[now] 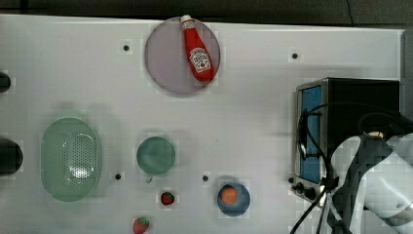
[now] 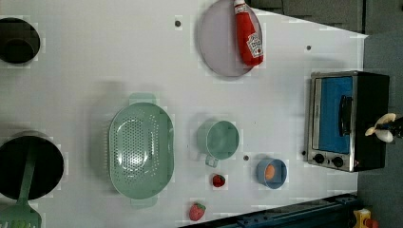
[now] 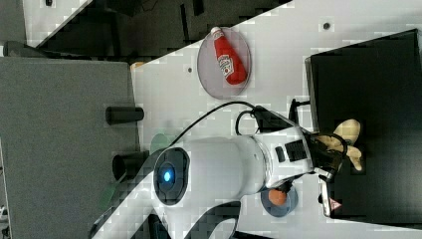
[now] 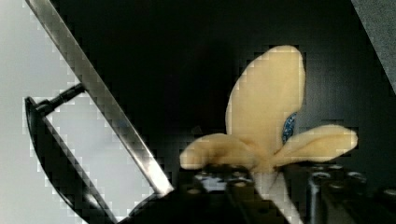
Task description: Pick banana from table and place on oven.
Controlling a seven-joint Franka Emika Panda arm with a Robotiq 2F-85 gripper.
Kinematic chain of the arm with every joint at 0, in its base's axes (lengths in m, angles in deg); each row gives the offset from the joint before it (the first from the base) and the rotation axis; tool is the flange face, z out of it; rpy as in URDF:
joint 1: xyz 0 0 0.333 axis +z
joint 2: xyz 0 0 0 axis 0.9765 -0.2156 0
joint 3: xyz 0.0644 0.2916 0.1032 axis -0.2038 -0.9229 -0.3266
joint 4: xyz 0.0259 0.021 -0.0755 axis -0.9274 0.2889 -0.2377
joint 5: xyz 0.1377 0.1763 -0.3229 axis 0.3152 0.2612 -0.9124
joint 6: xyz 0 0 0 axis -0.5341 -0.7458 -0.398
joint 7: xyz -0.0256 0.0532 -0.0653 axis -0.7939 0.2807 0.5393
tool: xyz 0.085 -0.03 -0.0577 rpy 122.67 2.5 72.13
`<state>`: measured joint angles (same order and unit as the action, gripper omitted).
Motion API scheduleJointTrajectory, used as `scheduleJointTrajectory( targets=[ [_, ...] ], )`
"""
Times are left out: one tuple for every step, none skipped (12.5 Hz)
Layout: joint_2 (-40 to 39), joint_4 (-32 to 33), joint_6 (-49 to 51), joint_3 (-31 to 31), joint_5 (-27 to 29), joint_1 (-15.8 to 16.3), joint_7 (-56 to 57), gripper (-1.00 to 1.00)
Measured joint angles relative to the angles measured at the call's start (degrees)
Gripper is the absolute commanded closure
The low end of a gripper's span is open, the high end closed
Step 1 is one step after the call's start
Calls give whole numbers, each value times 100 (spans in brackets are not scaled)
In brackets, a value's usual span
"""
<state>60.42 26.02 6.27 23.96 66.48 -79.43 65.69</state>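
The banana (image 4: pixel 266 112) is a pale yellow, half-peeled toy with its peel flaps spread. My gripper (image 4: pixel 267 183) is opening at the banana's stem end, right over the oven's black top (image 4: pixel 154 65). In the right view the banana (image 3: pixel 350 142) lies over the middle of the oven (image 3: pixel 378 74), with the gripper (image 3: pixel 332 149) beside it. In the left view the banana (image 2: pixel 380 128) shows at the right edge of the oven (image 2: pixel 332 118). In the top view the oven (image 1: pixel 360 100) stands at the right end of the white table (image 1: pixel 253 112), partly covered by my arm (image 1: pixel 380 180).
A ketchup bottle (image 1: pixel 197 48) lies on a grey plate (image 1: pixel 165 58) at the back. A green colander (image 1: pixel 70 158), a green cup (image 1: pixel 156 155), a blue bowl (image 1: pixel 234 199) with an orange piece and two strawberries (image 1: pixel 167 198) sit on the table. Cables (image 1: pixel 316 146) hang before the oven door.
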Motion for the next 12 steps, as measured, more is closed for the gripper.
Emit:
scheduleJointTrajectory(
  targets=[
    [-54,-56,-22,8,-49,26,8,-18],
    [-60,-56,-120,8,-49,66,56,-41],
    [-68,-78,-232,8,-23,100,148,-64],
    [-66,-118,-271,-6,-7,117,215,-86],
    [-45,-134,-215,-14,8,144,221,-99],
    [-45,-229,-76,14,31,180,227,-100],
    [-33,-347,0,34,24,196,238,-100],
    [17,-414,92,70,46,231,241,-100],
    [62,-498,213,70,13,215,241,-100],
    [89,-671,495,84,-122,224,246,-100],
    [148,-811,783,62,-162,229,257,-100],
    [280,-946,1132,-59,-159,195,252,-100]
  ],
)
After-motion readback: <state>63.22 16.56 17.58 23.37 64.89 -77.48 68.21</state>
